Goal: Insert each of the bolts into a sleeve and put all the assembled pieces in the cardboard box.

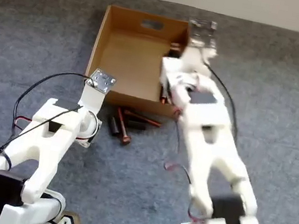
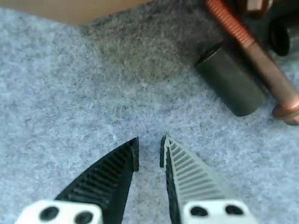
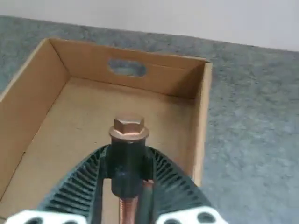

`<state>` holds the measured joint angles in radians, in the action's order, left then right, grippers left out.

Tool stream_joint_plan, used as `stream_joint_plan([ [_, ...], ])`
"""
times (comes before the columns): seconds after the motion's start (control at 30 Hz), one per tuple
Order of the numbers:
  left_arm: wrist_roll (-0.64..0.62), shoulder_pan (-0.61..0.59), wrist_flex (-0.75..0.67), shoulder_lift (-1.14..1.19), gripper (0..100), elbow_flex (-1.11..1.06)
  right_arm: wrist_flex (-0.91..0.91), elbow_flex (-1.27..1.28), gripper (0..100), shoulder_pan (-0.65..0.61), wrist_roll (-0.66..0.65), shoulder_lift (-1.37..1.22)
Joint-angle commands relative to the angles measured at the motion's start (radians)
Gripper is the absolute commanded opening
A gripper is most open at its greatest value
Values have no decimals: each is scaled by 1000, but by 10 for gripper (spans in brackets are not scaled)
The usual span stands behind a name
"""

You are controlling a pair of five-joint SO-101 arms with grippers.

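Right hand is clamped across the body of a black sleeve. A copper bolt is seated in it, with its hex head resting on the sleeve's top and its threaded shank showing below between the fingers. You hold this assembled piece upright over the open box, inside the rim and close to the side wall nearest the right arm.

Findings on handling, as judgement:
- Both parts look rigid and dense for their size, and neither looks fragile.
- The sleeve's surface appears smooth, so expect little friction. The ribbed pads across its mid-body are the correct hold.
- Only the sleeve is gripped and the bolt appears to sit loose in it. Keep the head uppermost, since tipping could let the bolt slide out.
- Release low over the box floor so the pair does not bounce apart.

Left hand is empty, its jaws parted by a narrow gap, low over the desk. Near it a loose sleeve lies on its side next to a loose bolt. I cannot tell whether they touch. Further parts lie by the box's near wall.

Both loose pieces are round and will probably roll. Take the loose sleeve across its middle, with the jaws square to its axis.
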<state>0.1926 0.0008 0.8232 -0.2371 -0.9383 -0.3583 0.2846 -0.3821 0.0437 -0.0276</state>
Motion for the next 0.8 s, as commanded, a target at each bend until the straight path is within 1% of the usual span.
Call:
stream_joint_plan([
  [0.0,8,12,-11,2,98,16,-4,-191,8,-45,12,-136],
  [0.1,8,13,-11,2,98,15,-61,-237,7,-81,12,-243],
  [0.2,8,13,-11,2,98,15,-128,-317,6,-90,17,-320],
  [0.37,8,13,-11,2,98,15,-246,-447,6,-51,170,-433],
  [0.5,8,13,-11,2,98,15,-414,-545,6,-54,112,-501],
  [0.6,8,12,-11,2,98,15,-536,-628,6,-51,103,-538],
  [0.67,8,12,-11,2,98,15,-582,-674,6,-48,103,-564],
  [0.77,8,12,-11,2,98,15,-598,-722,6,-51,103,-615],
])
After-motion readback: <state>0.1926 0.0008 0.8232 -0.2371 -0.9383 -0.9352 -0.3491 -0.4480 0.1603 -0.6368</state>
